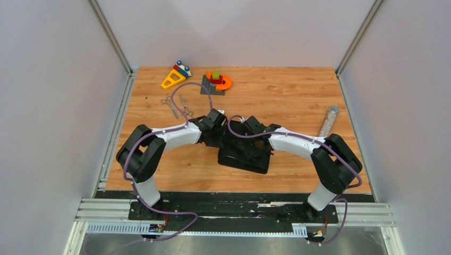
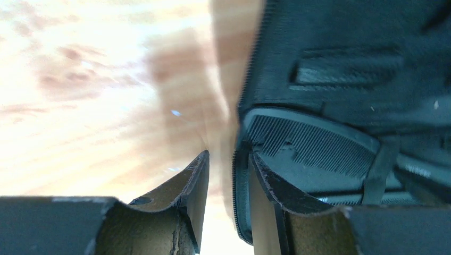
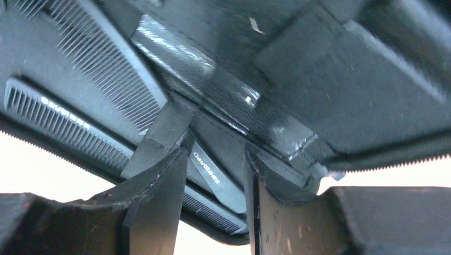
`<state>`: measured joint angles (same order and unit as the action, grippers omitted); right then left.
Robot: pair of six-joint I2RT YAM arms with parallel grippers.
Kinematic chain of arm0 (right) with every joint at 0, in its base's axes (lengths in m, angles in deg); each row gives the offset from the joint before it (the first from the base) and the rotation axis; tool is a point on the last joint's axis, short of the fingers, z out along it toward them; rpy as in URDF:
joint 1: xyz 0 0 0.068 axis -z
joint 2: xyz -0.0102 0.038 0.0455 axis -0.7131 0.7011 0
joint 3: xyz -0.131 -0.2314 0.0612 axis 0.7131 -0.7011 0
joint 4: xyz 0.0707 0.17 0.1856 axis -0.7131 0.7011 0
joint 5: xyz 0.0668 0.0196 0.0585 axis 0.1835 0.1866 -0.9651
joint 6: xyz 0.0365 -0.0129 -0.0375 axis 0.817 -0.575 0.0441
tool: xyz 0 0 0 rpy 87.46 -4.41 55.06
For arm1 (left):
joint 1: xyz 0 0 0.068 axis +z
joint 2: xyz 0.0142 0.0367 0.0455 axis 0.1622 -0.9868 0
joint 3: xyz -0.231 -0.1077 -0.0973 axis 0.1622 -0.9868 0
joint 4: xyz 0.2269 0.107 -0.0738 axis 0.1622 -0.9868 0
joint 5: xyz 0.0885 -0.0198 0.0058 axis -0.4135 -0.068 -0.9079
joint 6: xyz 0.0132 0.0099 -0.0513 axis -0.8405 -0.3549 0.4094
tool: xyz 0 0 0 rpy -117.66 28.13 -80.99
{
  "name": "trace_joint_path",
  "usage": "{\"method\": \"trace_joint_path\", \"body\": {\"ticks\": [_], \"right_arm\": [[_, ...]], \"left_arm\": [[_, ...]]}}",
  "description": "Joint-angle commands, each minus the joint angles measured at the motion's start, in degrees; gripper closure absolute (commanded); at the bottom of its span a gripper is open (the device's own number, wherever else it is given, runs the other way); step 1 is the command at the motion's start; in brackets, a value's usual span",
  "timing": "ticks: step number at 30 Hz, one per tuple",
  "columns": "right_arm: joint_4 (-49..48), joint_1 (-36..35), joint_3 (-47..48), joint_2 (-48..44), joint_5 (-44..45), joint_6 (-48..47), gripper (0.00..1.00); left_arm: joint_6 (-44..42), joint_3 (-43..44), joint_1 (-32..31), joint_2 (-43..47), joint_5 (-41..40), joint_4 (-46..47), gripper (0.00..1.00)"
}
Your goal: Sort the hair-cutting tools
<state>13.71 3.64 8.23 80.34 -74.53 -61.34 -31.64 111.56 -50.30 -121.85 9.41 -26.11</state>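
Note:
Two silver scissors [image 1: 170,104] [image 1: 185,107] lie on the wooden table, left of centre and beyond my left arm. A black zip case [image 1: 244,162] lies open at the middle, and both grippers are over it. My left gripper [image 2: 228,156] [image 1: 215,126] is open and straddles the case's zipped rim [image 2: 239,175]; the right finger is inside and the left finger is outside, clear of the rim. My right gripper [image 3: 216,154] [image 1: 250,128] is open over the case's inside. Black combs [image 3: 106,69] [image 3: 64,125] lie there under an elastic strap [image 3: 159,133]. A comb handle [image 3: 215,172] with white lettering lies between the fingers, untouched.
Colourful toy blocks [image 1: 175,77] [image 1: 217,81] sit at the back of the table. A clear glittery tube [image 1: 328,121] lies near the right edge. Grey walls close in on both sides and behind.

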Motion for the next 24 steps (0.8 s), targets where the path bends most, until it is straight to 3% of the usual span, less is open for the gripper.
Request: {"method": "trace_joint_path", "body": {"ticks": [1,13,24], "right_arm": [[1.8,-2.3,3.2,3.2,0.4,-3.5,0.56],[2.1,-5.9,5.3,6.3,-1.0,-9.0,0.62],[3.8,-6.1,5.1,8.2,2.4,-16.7,0.91]], "left_arm": [[-4.1,-0.1,4.9,-4.3,-8.8,-2.9,0.59],[-4.8,-4.3,8.2,0.1,-3.3,1.7,0.49],[-4.0,-6.8,9.1,-2.3,-4.2,2.8,0.61]]}}
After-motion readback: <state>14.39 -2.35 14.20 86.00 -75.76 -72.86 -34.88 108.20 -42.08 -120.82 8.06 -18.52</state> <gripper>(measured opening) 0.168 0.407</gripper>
